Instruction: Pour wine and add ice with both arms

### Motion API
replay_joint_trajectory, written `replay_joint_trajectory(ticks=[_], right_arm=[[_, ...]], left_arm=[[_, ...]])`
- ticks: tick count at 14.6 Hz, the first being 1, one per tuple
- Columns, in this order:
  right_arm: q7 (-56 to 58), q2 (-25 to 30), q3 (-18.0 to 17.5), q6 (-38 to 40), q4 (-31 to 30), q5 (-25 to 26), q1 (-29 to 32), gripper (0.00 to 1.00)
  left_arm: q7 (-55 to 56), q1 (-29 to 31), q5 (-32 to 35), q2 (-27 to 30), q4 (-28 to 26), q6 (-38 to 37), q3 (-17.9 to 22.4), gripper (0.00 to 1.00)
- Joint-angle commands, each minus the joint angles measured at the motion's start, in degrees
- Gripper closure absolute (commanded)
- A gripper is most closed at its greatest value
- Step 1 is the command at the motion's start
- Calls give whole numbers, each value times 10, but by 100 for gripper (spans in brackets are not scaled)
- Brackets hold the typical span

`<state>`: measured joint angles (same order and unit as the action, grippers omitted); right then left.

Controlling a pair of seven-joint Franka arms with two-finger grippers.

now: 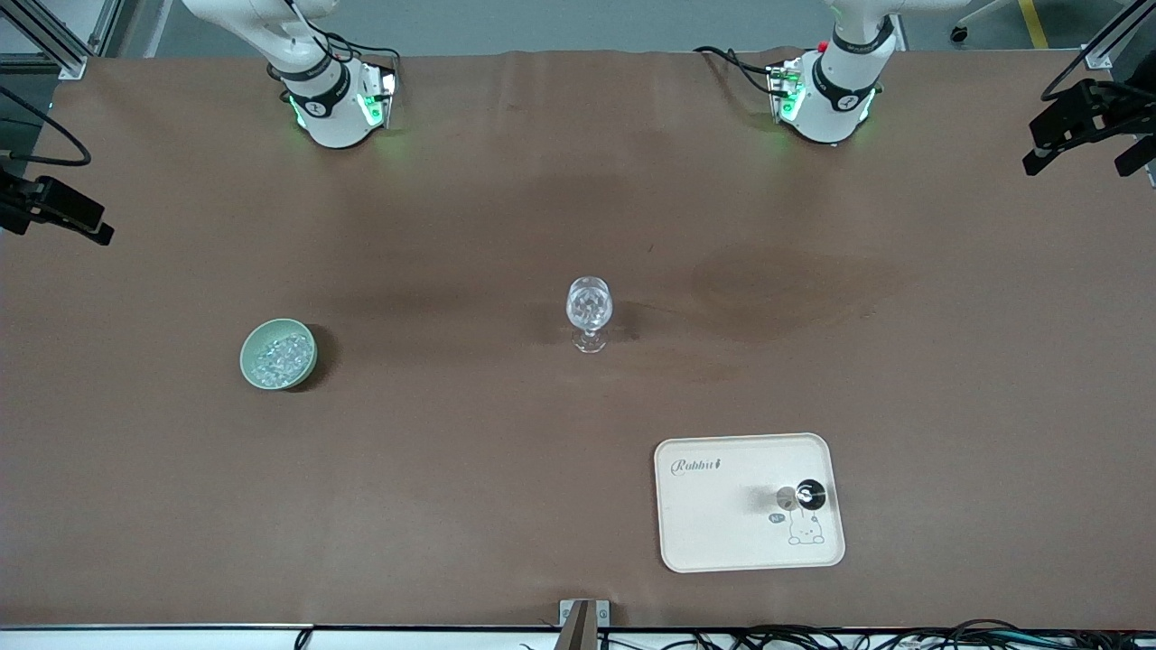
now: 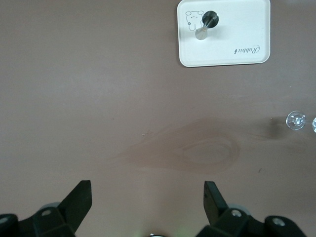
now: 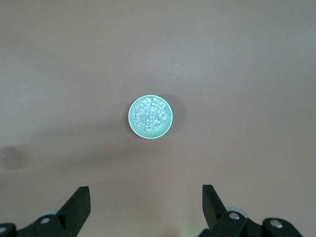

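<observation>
A clear stemmed glass (image 1: 589, 311) stands upright mid-table; its foot also shows at the edge of the left wrist view (image 2: 296, 120). I cannot tell what its bowl holds. A pale green bowl (image 1: 278, 354) full of ice (image 1: 280, 358) sits toward the right arm's end; it also shows in the right wrist view (image 3: 150, 117). A small upright bottle-like thing with a black round top (image 1: 810, 494) stands on a cream tray (image 1: 722, 533), also in the left wrist view (image 2: 207, 22). My left gripper (image 2: 147, 190) is open, high over bare cloth. My right gripper (image 3: 145, 195) is open, high over cloth near the bowl.
The arm bases (image 1: 339, 99) (image 1: 826, 95) stand along the table's robot edge. My black grippers reach in at both table ends (image 1: 1084, 117) (image 1: 54, 212). A faint dark stain (image 1: 795, 289) marks the brown cloth beside the glass.
</observation>
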<state>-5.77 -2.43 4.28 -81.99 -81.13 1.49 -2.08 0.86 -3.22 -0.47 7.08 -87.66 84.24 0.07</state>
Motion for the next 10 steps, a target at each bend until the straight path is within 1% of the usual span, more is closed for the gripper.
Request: replay_joint_trajectory(ticks=[1,2,3,4,7,10], right_arm=[[8,14,-10,-2,-12,-7,16,0],[8,14,-10,0,-12,-7,13,0],[8,14,-10,-1,-13,-7,13,0],[8,13,-10,-4,-13,-7,13,0],[8,13,-9,-4,-13,-7,14,0],[9,13,-9,-7,-12,-7,14,0]], left_arm=[[-7,-6,6,-46,56,1,-2,0],[-4,-5,7,-51,59,1,-7,0],[0,3,13,-51,57,1,-27,0],[1,6,12,-51,56,0,-34,0],[2,17,11,-37,31,-13,-35,0],[16,15,13,-39,31,-12,-34,0]])
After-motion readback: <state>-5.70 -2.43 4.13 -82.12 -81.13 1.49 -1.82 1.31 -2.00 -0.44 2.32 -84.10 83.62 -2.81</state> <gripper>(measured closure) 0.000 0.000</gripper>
